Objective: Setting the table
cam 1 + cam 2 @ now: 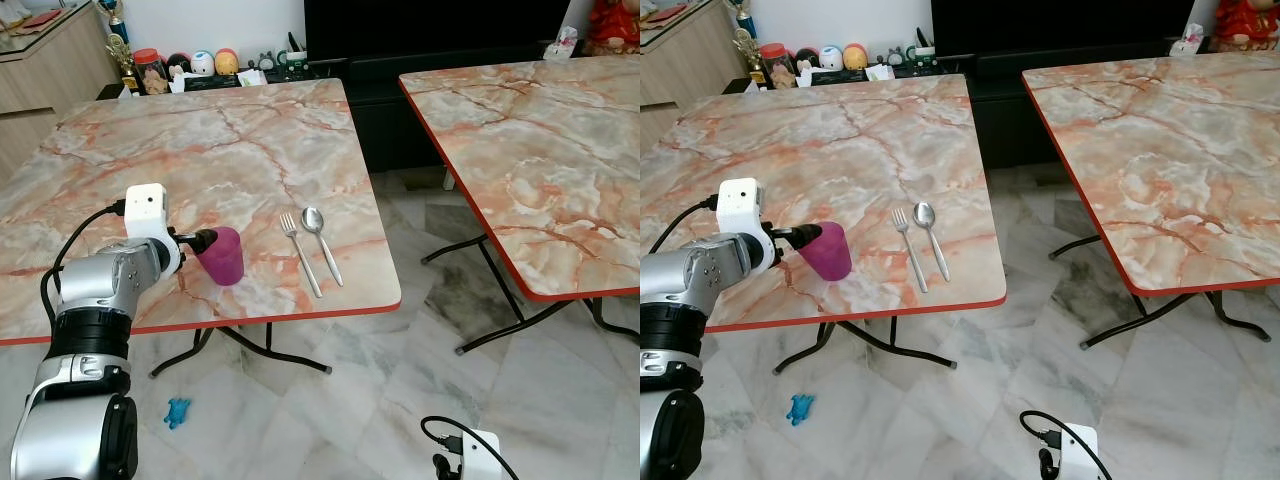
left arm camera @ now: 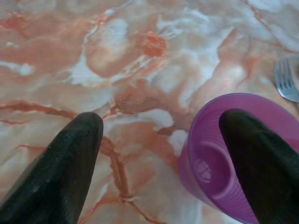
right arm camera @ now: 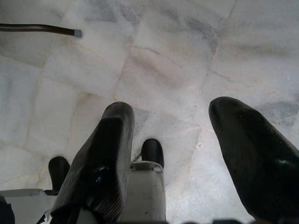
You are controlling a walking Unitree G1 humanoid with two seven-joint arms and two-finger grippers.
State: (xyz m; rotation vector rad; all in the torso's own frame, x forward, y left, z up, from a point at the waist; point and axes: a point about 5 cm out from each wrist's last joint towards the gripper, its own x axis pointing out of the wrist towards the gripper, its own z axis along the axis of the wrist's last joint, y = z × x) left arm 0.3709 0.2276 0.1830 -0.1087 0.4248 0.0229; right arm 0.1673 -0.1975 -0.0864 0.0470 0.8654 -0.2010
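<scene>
Purple cup (image 1: 223,256), orange-veined marble table (image 1: 200,150), silver fork (image 1: 300,255), blue toy (image 1: 177,411)

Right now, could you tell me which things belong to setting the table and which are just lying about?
Job: cup, at the left hand, one finger inside it; fork; spoon; table.
Lying about: blue toy on the floor; second table.

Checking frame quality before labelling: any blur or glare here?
Eye views: sharp, evenly lit, purple cup, fork and spoon crisp. Left wrist view: soft focus, left gripper fingers blurred. Right wrist view: dim, right gripper over pale floor.
</scene>
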